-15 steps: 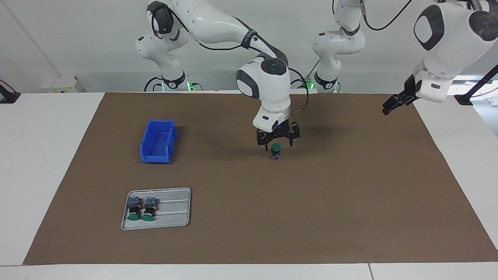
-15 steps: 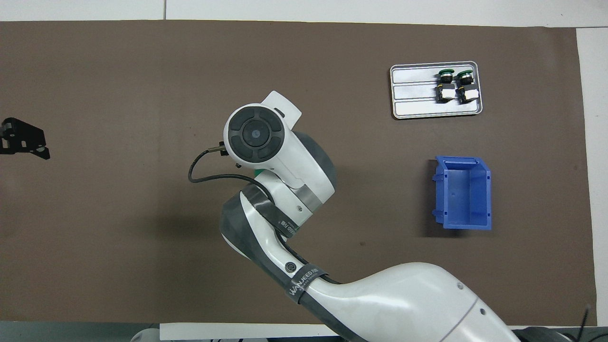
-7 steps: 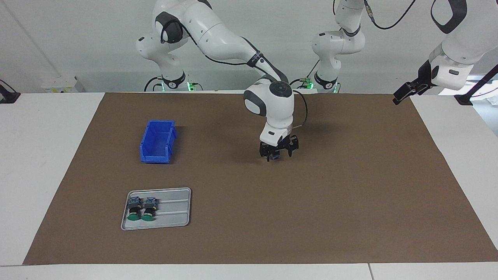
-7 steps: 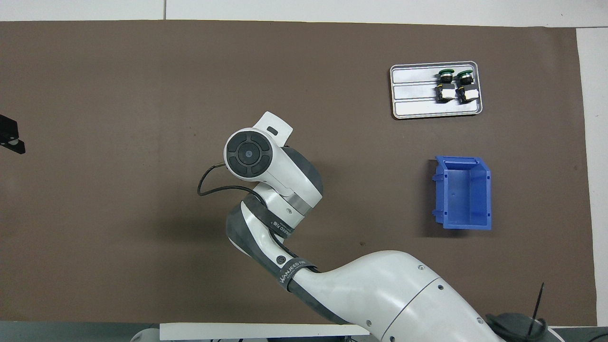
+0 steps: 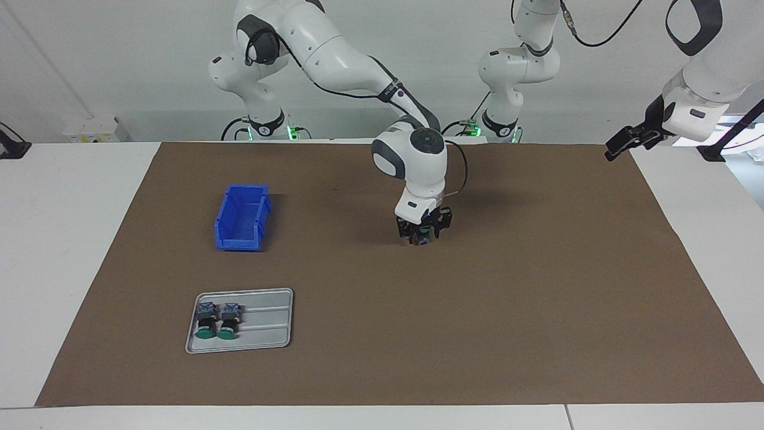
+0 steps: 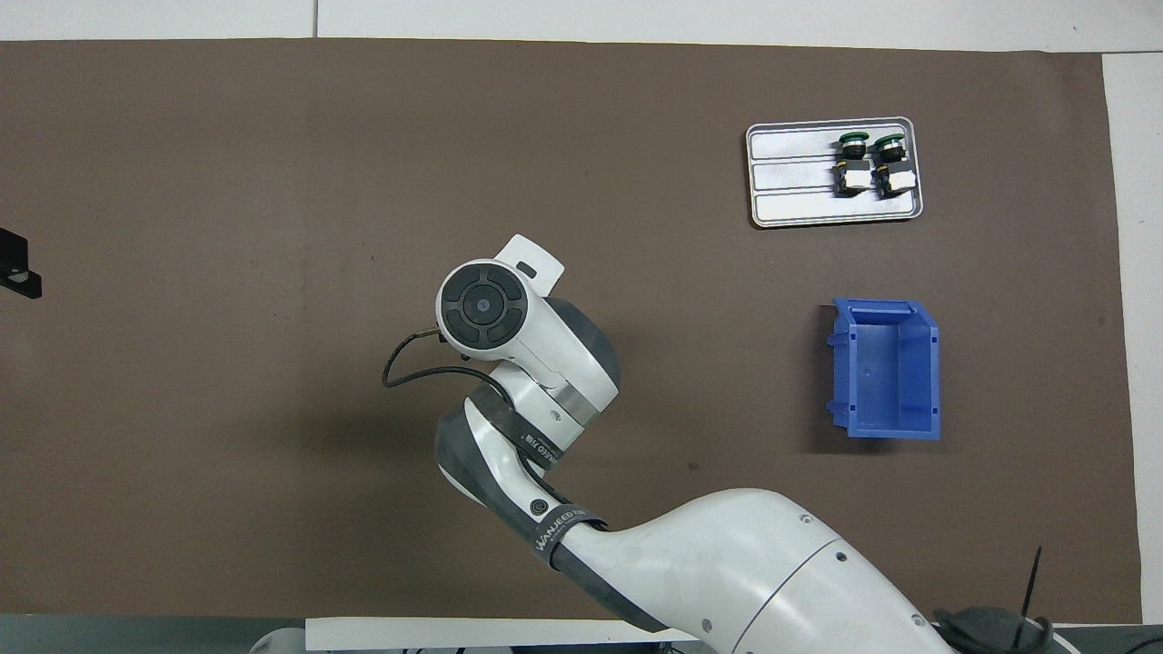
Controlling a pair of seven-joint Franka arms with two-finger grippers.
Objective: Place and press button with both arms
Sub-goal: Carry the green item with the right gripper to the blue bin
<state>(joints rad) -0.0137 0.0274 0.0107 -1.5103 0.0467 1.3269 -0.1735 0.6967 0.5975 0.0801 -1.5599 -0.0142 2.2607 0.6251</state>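
Holding two buttons (image 5: 217, 321), the tray (image 5: 271, 341); blue bin (image 5: 242, 217) beside.

The button (image 5: 422, 239) is seen upright on the brown mat near the middle of the tabletop, its blue-grey block end down. Its green cap is largely hidden between the jaws of the right gripper (image 5: 422, 237).

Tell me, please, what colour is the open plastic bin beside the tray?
Blue: the open plastic bin, clearest in the overhead view.
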